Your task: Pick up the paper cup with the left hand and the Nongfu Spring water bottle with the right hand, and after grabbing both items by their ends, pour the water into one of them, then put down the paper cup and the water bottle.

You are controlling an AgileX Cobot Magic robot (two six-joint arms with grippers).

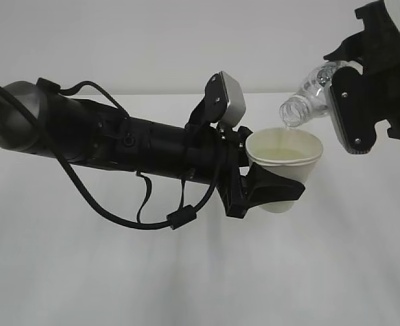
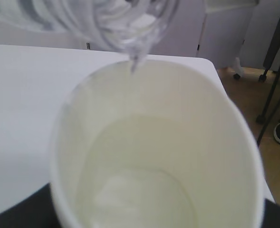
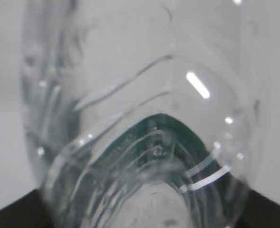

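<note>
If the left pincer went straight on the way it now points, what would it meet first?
Probably the right pincer. The left pincer, holding the paper cup, points rightward in the exterior view; the right one, gripping the tilted water bottle, lies further that way but higher, and depth is unclear, so it might pass beneath.

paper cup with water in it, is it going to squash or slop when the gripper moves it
The paper cup probably has thin walls, so a hard squeeze from the left gripper could dent it. Water pools inside it, so a tilt or jerk likely spills some. It is likely bottom-heavy now.
</note>
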